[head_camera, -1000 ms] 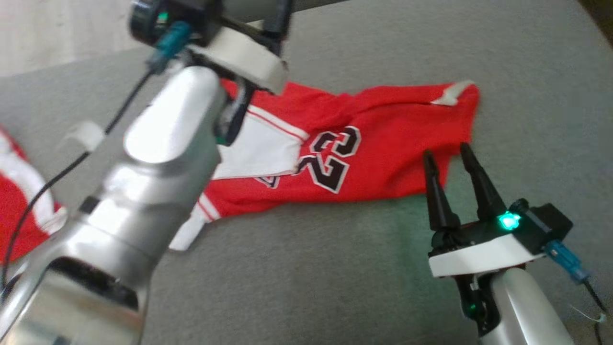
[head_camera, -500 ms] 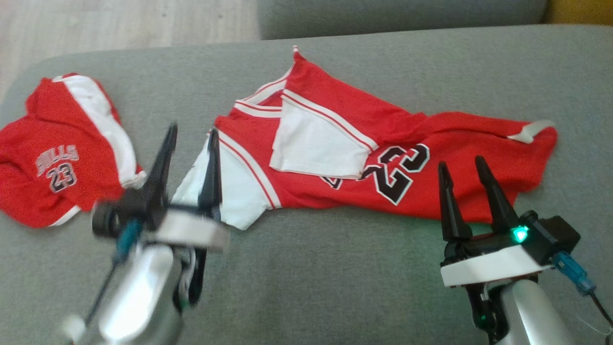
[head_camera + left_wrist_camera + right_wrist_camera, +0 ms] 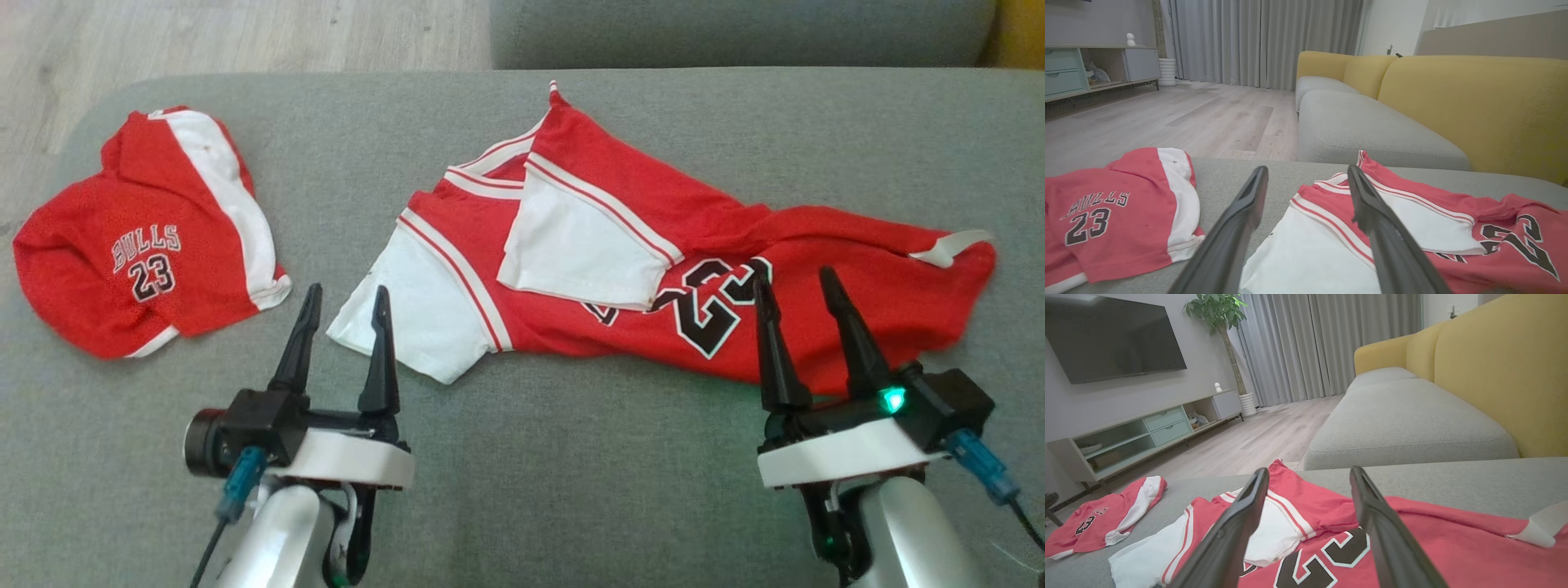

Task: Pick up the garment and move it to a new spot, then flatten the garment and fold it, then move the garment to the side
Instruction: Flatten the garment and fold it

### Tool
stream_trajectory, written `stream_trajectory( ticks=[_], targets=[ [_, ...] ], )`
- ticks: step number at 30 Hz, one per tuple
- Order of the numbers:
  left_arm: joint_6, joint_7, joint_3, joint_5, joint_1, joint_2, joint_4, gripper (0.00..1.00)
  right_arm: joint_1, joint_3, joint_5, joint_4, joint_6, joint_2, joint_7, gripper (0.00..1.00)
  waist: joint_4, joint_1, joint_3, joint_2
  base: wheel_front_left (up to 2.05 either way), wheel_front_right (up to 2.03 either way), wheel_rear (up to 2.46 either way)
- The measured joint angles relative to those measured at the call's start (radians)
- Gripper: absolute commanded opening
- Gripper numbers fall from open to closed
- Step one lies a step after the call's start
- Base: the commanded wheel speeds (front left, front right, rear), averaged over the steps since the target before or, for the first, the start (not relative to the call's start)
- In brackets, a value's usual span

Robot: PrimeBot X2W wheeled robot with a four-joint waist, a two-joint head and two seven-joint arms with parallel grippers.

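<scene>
The garment point(image 3: 735, 237) is a red jersey with white panels and a black "23". It lies crumpled across the middle and right of the grey seat cushion point(image 3: 571, 490), partly folded over itself. My left gripper point(image 3: 347, 292) is open at the lower left, its tips just short of the jersey's white corner, holding nothing. My right gripper point(image 3: 793, 278) is open at the lower right, its fingertips over the jersey's near red edge, nothing between them. The left wrist view looks past the open left gripper point(image 3: 1307, 169) to the jersey point(image 3: 1506, 208). The right gripper point(image 3: 1308, 470) points over the jersey point(image 3: 1453, 547).
Red and white shorts point(image 3: 122, 245) marked "BULLS 23" lie at the cushion's left end, apart from the jersey. Wooden floor point(image 3: 245, 33) lies beyond the cushion's far left edge. A second grey cushion point(image 3: 735, 33) and a yellow backrest point(image 3: 1474, 102) stand behind.
The head camera has shifted, bringing the shorts into view. My left arm has come down from over the jersey's left part to the lower left, gripper open. The right gripper has moved a little left along the jersey.
</scene>
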Motion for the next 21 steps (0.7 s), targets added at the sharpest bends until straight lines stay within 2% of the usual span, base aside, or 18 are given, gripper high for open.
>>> stream_trajectory(
  ticks=[7, 12, 21],
  targets=[
    [-0.033, 0.000, 0.030, 0.028, -0.011, -0.031, 0.019, 1.00, -0.040, 0.074, -0.088, 0.038, 0.000, 0.000, 0.000, 1.00, 0.027, 0.0001, 0.041, 0.0000, 0.00, 0.00, 0.00],
    [-0.044, 0.000, 0.037, 0.040, -0.042, -0.052, 0.039, 1.00, -0.176, 0.157, -0.167, 0.196, 0.000, -0.002, 0.014, 1.00, 0.064, 0.0002, 0.078, 0.0000, 0.00, 0.00, 0.00],
    [-0.061, 0.000, 0.036, 0.044, -0.061, -0.065, 0.064, 1.00, -0.409, 0.276, -0.192, 0.483, 0.000, -0.012, 0.116, 1.00, 0.137, 0.0003, 0.131, 0.0000, 0.00, 0.00, 0.00]
  ],
)
